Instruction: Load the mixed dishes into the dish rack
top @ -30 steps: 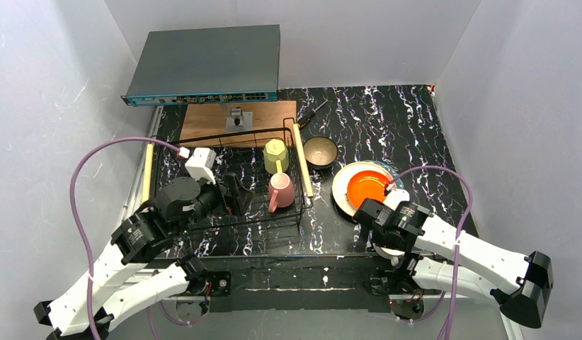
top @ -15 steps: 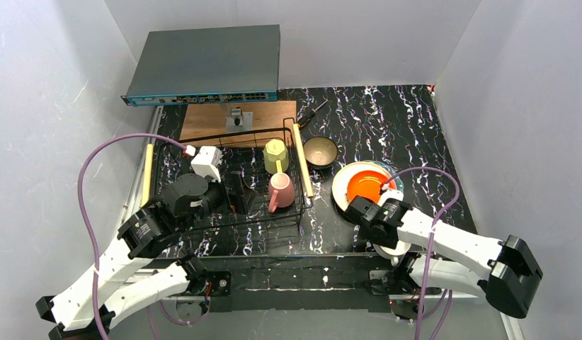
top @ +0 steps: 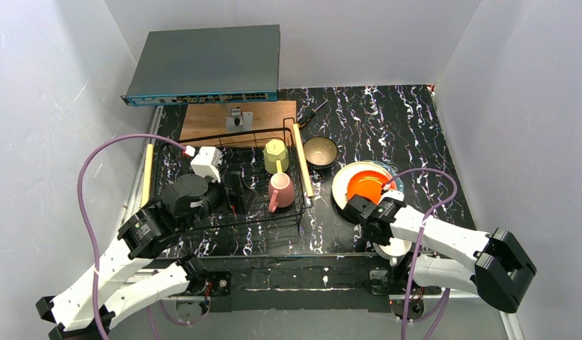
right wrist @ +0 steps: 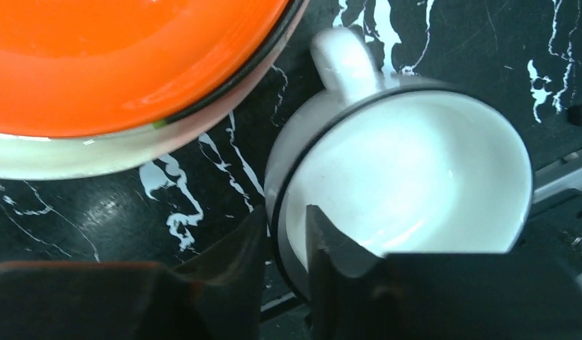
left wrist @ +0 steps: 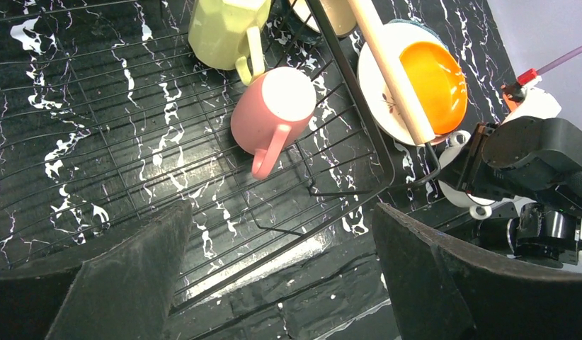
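White cup (right wrist: 408, 170) stands mouth-up, handle toward orange plate (right wrist: 132, 57).

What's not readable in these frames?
- Right wrist: right pincer straddles the white ceramic cup's rim; blur hides whether it is clamped.
- Top external: cup mostly hidden under the right arm.
- Left wrist: tan-inside bowl cut off by the top edge.
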Available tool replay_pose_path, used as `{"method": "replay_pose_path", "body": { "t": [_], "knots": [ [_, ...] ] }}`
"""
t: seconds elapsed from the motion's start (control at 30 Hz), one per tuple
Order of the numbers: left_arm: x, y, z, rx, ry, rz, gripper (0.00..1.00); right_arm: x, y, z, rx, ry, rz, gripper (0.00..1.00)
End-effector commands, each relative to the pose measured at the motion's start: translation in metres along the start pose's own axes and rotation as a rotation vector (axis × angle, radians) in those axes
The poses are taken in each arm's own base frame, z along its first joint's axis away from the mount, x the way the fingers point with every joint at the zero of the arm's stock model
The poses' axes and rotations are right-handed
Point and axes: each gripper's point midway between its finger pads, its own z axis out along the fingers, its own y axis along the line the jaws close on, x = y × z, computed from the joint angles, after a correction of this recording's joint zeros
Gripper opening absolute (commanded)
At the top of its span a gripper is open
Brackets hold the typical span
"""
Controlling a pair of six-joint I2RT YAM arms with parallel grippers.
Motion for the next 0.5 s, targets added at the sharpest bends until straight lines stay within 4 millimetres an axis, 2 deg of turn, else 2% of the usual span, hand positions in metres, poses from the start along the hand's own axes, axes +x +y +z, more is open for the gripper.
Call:
{"method": "replay_pose_path", "body": {
  "t": [0.0, 0.1, 0.23, 0.33, 0.47],
  "knots": [
    [0.003, 0.007, 0.003, -0.036, 0.001, 0.005, 0.98, -0.011, -0.005, 0.001, 0.018, -0.046, 0.075, 0.23],
    [0.001, 0.008, 0.002, -0.039, -0.006, 0.005, 0.98, -0.017, -0.008, -0.005, 0.001, -0.066, 0.132, 0.17],
    [0.001, 0.009, 0.002, -0.041, -0.008, 0.005, 0.98, -0.036, -0.019, -0.025, -0.03, -0.133, 0.195, 0.1],
    [0.001, 0.008, 0.002, -0.039, -0.007, 0.004, 0.98, -0.055, -0.031, -0.043, -0.056, -0.211, 0.246, 0.04],
    [0.0, 0.004, 0.003, -0.026, -0.002, -0.001, 0.98, -0.087, -0.038, -0.075, -0.184, -0.334, 0.318, 0.01]
  ]
}}
